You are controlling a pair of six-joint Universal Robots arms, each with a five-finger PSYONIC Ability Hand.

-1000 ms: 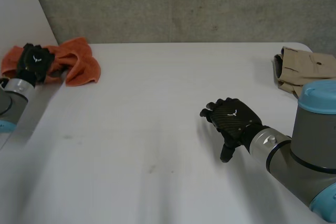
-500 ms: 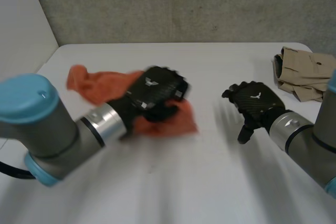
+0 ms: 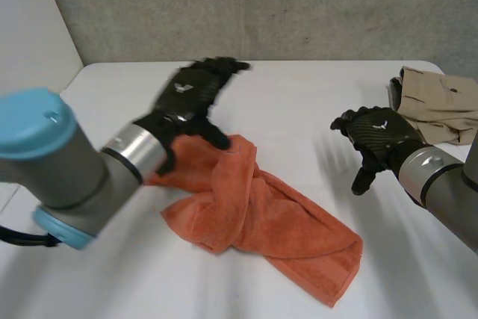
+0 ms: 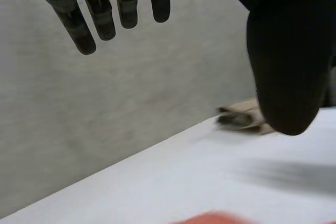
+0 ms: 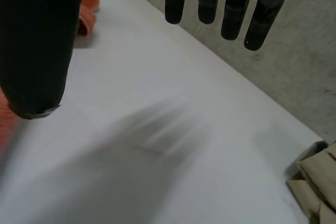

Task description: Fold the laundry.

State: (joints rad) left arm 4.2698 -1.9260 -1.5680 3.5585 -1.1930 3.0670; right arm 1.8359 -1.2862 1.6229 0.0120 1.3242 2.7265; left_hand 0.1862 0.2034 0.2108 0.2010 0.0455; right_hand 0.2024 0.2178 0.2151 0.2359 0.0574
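An orange towel (image 3: 254, 218) lies crumpled and twisted in the middle of the white table (image 3: 314, 95). My left hand (image 3: 188, 95) is above the towel's back left end, its fingers straight and pointing toward the wall, its thumb well above the cloth. In the left wrist view this hand (image 4: 283, 51) is open with nothing between fingers and thumb, and a sliver of the towel (image 4: 210, 217) lies below it. My right hand (image 3: 375, 136) hovers open to the right of the towel, apart from it. In its own wrist view the right hand (image 5: 37, 40) holds nothing.
A folded beige garment (image 3: 441, 102) lies at the table's back right corner, just behind the right hand, and appears in the wrist views too (image 4: 244, 116) (image 5: 315, 182). A grey wall (image 3: 261, 5) rises behind the table. The table's left edge runs beside the left arm.
The left hand swept the orange towel from the back left corner to the table's middle and opened, letting it drop. The right hand moved right and toward the wall.
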